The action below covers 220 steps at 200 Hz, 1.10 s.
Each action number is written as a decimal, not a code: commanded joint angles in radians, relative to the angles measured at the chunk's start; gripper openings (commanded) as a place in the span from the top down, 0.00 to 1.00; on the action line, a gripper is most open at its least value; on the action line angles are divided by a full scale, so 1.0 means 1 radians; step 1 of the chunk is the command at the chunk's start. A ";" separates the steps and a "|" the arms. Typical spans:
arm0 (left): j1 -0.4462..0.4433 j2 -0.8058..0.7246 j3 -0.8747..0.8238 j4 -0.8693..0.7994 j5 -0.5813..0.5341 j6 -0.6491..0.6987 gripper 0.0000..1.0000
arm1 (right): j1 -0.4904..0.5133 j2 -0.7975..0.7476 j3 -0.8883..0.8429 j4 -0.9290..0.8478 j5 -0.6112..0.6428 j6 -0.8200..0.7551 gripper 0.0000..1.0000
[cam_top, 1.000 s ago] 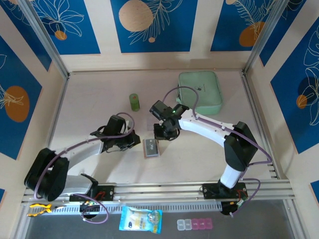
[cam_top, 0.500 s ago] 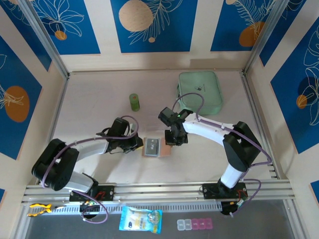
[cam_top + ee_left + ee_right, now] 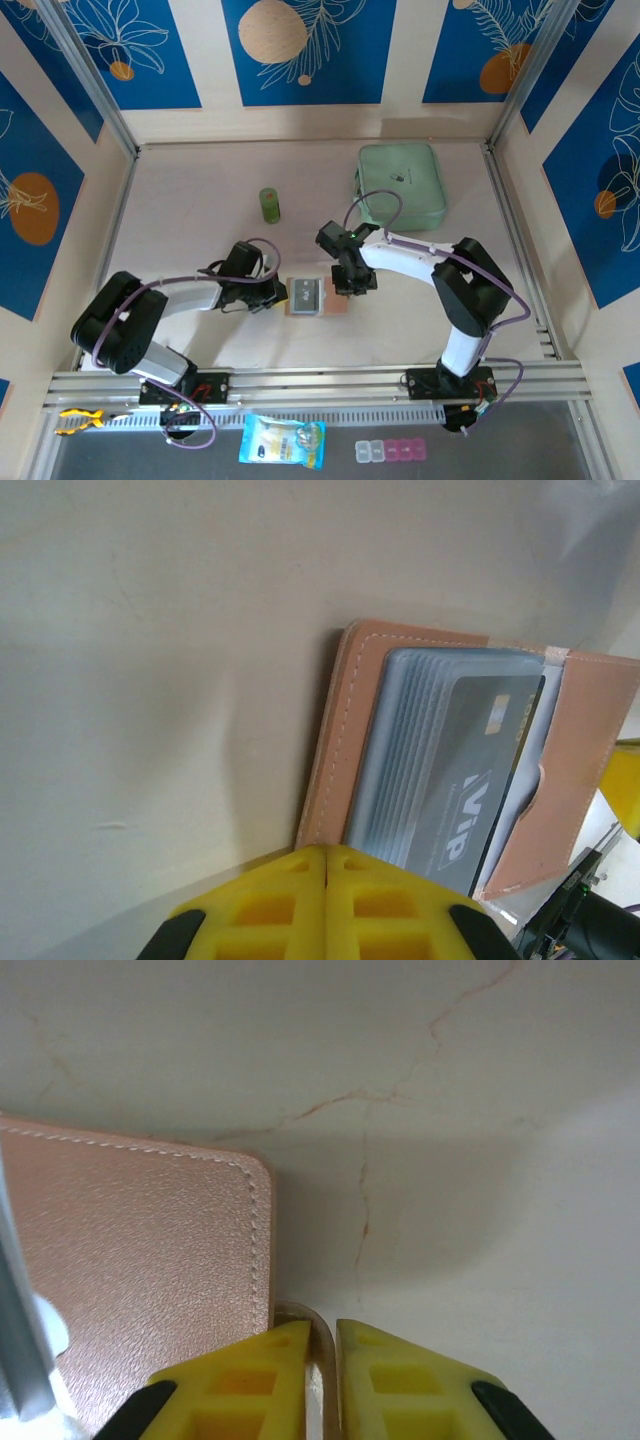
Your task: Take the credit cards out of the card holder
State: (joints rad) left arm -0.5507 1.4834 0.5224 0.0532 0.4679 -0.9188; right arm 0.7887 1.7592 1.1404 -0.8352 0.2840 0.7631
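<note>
See wallet (image 3: 309, 298) lying open on table (image 3: 190, 220), cards (image 3: 480, 770) tucked in its pockets. Read left gripper (image 3: 327, 855) fully closed at wallet edge, right gripper (image 3: 322, 1332) nearly closed, pinching tan flap edge.

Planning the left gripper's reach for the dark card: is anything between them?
No loose object. The stitched edge of the card holder and its stacked grey pockets lie between the shut left gripper and the dark card, whose far edge sits uncovered beside the open tan flap.
</note>
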 commanded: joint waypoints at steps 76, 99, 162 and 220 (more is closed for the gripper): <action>-0.022 0.011 -0.021 -0.027 0.004 -0.010 1.00 | 0.009 -0.035 0.004 -0.074 0.079 -0.005 0.54; -0.025 0.013 -0.023 -0.029 0.002 -0.011 1.00 | 0.007 -0.075 0.007 -0.122 0.112 -0.004 0.51; -0.033 0.009 -0.019 -0.032 0.000 -0.013 1.00 | 0.047 -0.129 0.117 -0.202 0.099 -0.009 0.54; -0.035 0.015 -0.014 -0.043 -0.002 -0.010 1.00 | 0.155 -0.023 0.281 -0.109 -0.068 -0.002 0.56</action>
State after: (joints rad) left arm -0.5728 1.4872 0.5186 0.0597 0.4679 -0.9192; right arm 0.9119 1.6779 1.3666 -0.9798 0.3233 0.7521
